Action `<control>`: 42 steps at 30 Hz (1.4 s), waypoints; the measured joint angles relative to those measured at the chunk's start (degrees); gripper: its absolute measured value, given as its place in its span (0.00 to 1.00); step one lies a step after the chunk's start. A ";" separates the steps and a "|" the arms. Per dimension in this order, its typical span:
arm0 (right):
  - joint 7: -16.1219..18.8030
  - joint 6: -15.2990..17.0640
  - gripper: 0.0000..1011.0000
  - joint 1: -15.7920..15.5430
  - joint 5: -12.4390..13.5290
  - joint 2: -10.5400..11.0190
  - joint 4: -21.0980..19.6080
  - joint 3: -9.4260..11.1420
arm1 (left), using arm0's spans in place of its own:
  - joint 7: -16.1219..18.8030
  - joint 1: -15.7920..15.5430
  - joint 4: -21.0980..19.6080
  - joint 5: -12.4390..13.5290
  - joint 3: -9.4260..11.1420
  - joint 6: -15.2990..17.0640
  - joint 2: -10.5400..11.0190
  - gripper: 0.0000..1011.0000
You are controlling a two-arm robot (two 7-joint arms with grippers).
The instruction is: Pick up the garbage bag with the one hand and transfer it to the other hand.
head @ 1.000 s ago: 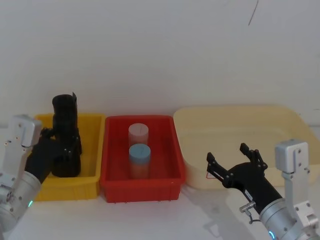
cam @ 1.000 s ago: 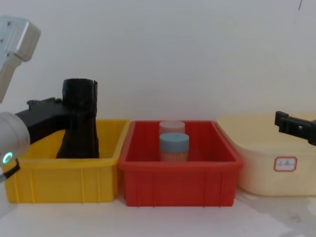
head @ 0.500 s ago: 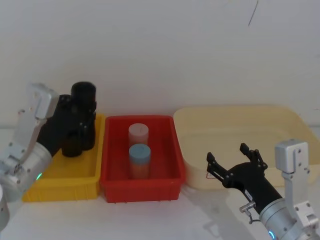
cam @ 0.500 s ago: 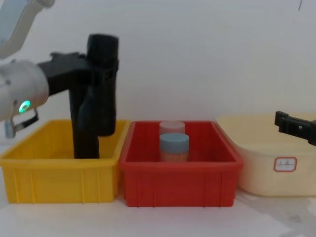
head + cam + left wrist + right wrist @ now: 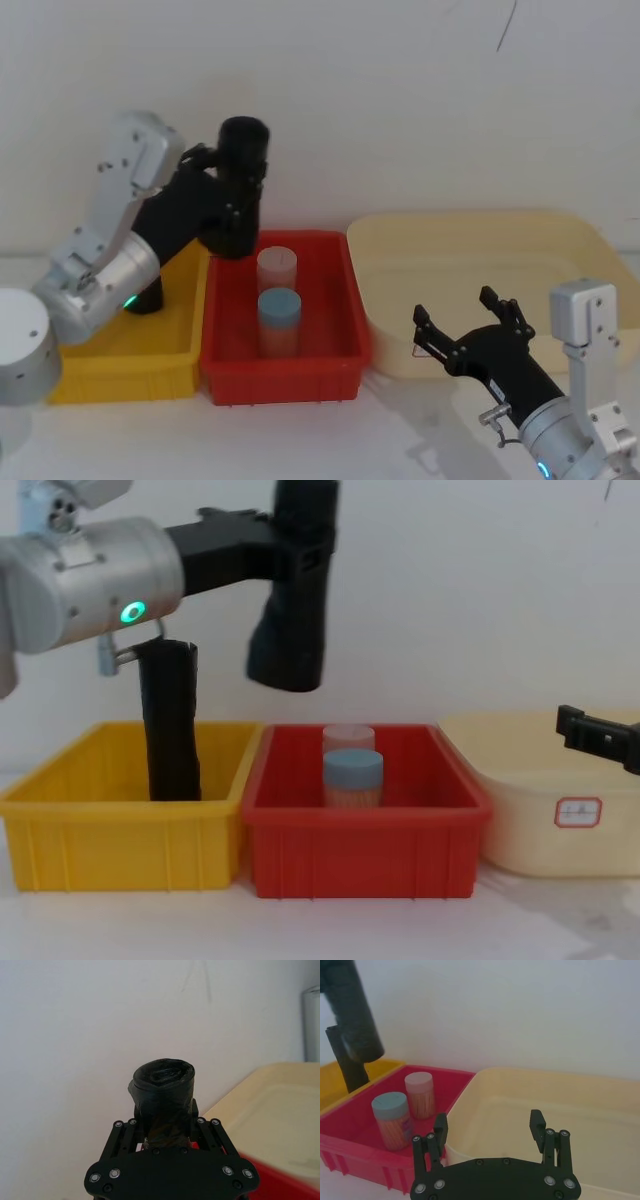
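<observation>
The garbage bag point(image 5: 242, 160), a black roll, hangs tilted in the air above the seam between the yellow bin point(image 5: 120, 358) and the red bin point(image 5: 285, 377). My left gripper point(image 5: 232, 200), on the silver arm with a green light, is shut on it around mid-height. In the chest view the garbage bag point(image 5: 292, 630) sits well above the bins, with the left gripper point(image 5: 300, 550) near its top. In the left wrist view the bag's rolled end point(image 5: 162, 1080) pokes up between the fingers point(image 5: 131, 1127). My right gripper point(image 5: 455, 312) waits open, low in front of the cream tub, holding nothing.
A second black roll point(image 5: 170, 720) stands upright in the yellow bin point(image 5: 120, 830). The red bin point(image 5: 360, 850) holds a pink-lidded jar point(image 5: 278, 265) and a blue-lidded jar point(image 5: 280, 305). A large cream tub point(image 5: 480, 225) sits at the right. A white wall runs close behind.
My left arm has lifted the garbage bag out of the yellow bin and carried it up and to the right, toward the red bin. The right arm has not moved.
</observation>
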 joint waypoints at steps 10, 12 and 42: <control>0.00 0.00 0.99 0.00 0.00 -0.01 0.00 0.00 | -5.85 -4.98 5.13 -2.13 3.14 -2.42 -3.31 0.45; 0.00 0.00 0.99 0.00 -0.02 -0.03 0.00 0.00 | -7.18 -5.92 6.39 -2.87 3.78 -3.07 -4.13 0.45; 1.09 -0.87 0.99 0.16 -0.99 -1.24 0.12 0.56 | -18.44 -10.74 18.23 -11.82 8.48 -9.19 -12.53 0.45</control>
